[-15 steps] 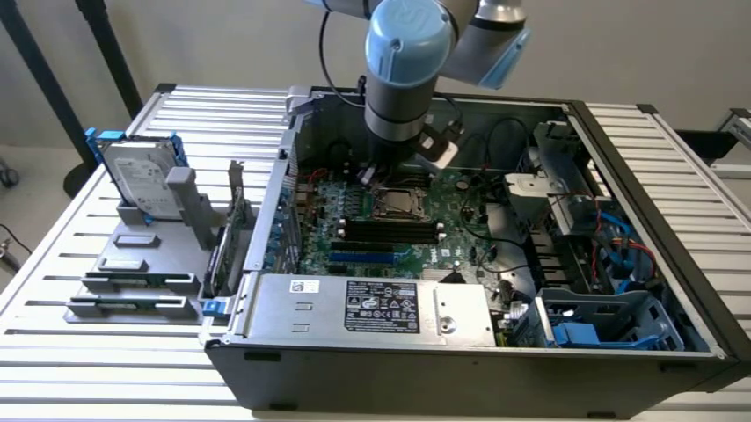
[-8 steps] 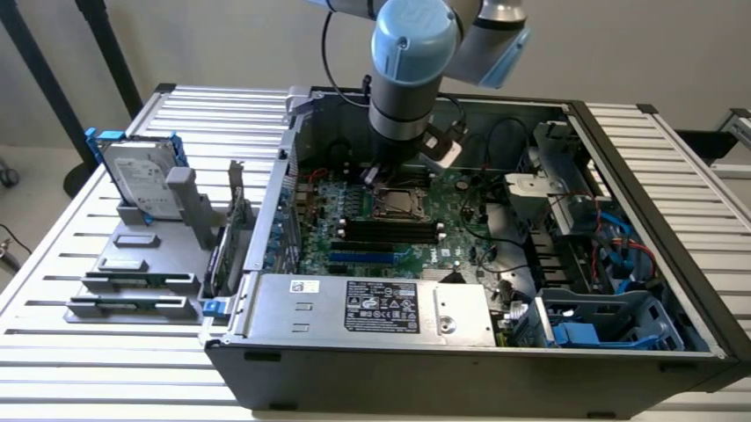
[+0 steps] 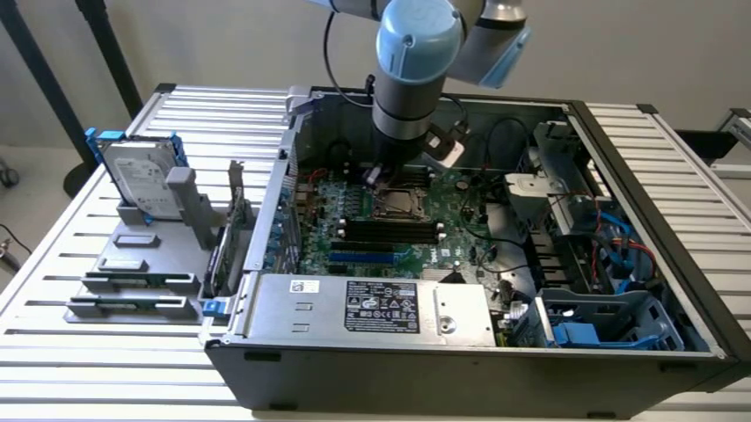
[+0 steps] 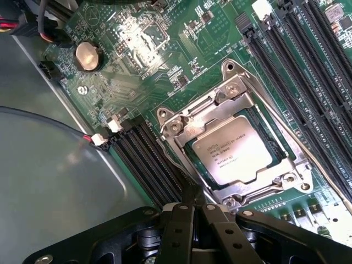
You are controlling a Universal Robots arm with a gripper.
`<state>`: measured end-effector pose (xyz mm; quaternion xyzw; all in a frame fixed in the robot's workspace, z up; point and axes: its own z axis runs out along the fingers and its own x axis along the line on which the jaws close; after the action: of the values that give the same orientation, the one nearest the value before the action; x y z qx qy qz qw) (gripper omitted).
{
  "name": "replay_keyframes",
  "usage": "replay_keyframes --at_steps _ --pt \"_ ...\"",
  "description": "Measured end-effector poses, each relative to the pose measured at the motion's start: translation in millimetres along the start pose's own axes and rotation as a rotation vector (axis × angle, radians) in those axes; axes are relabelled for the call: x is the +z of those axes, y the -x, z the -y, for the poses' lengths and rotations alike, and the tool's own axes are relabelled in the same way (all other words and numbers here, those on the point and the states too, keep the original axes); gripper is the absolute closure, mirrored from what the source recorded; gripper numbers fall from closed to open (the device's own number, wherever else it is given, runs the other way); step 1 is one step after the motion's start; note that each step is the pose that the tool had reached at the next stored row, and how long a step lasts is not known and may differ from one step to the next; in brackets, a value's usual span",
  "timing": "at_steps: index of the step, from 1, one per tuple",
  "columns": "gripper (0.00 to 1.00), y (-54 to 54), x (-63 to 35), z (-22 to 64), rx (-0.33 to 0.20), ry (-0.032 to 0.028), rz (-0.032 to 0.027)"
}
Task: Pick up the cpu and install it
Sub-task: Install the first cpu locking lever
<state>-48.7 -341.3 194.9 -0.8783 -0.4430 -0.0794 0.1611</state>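
Exterior view, largest to smallest. Slatted metal table (image 3: 70,264), carrying the whole workstation; open computer case (image 3: 610,158), laid on its side at the centre so that the board faces upward and the arm can approach from above; robot arm (image 3: 417,53), descending from twelve o'clock into the case, its wrist vertical over the board; motherboard (image 3: 388,224), flat on the case floor; power supply (image 3: 375,308), at six o'clock of the board; grey fixture (image 3: 141,255), at nine o'clock of the case, its slots holding spare parts upright or flat within reach; hard drive (image 3: 141,176) in a blue frame, standing in that fixture, apart from the present work.

Wrist view. Memory slots (image 4: 308,71), empty, flanking the socket on both sides; CPU socket (image 4: 236,148), its metal frame surrounding the chip, judged to keep the chip aligned on its contacts; cpu (image 4: 235,149), silver top with printed text facing up, lying flat and square inside the socket, seemingly already seated; gripper (image 4: 193,212), at six o'clock of the socket, fingers pressed together on nothing, tips just beside the socket frame near its lower edge, whether touching it cannot be told; coin cell (image 4: 88,56), at ten o'clock of the socket.
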Motion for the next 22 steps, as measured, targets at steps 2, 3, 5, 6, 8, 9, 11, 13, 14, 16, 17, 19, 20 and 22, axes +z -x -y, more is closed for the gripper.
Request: replay_keyframes --at_steps 2,3,5,6,8,9,11,13,14,16,17,19,20,22 --pt "0.89 -0.9 0.3 -0.7 0.001 0.0011 0.0041" --pt "0.89 -1.4 0.4 -1.0 0.001 0.0015 0.0059" --pt "0.89 -2.4 0.7 -1.8 0.001 0.0023 0.0094" --pt "0.89 -2.9 0.9 -2.1 0.002 0.0026 0.0110" --pt "0.89 -4.0 1.1 -3.0 0.002 0.0034 0.0146" --pt "0.89 -4.5 1.3 -3.4 0.003 0.0038 0.0163" --pt "0.89 -5.5 1.5 -4.4 0.003 0.0045 0.0200" --pt "0.89 -6.4 1.6 -5.6 0.004 0.0047 0.0236" --pt "0.89 -7.0 1.6 -6.2 0.004 0.0046 0.0253" --pt "0.89 -8.2 1.6 -7.9 0.005 0.0039 0.0273" --pt "0.89 -8.9 1.7 -8.9 0.005 0.0034 0.0278" --pt "0.89 -10.7 1.9 -11.3 0.006 0.0023 0.0287" --pt "0.89 -11.6 2.0 -12.6 0.006 0.0018 0.0290" --pt "0.89 -13.4 2.2 -15.2 0.006 0.0008 0.0296"
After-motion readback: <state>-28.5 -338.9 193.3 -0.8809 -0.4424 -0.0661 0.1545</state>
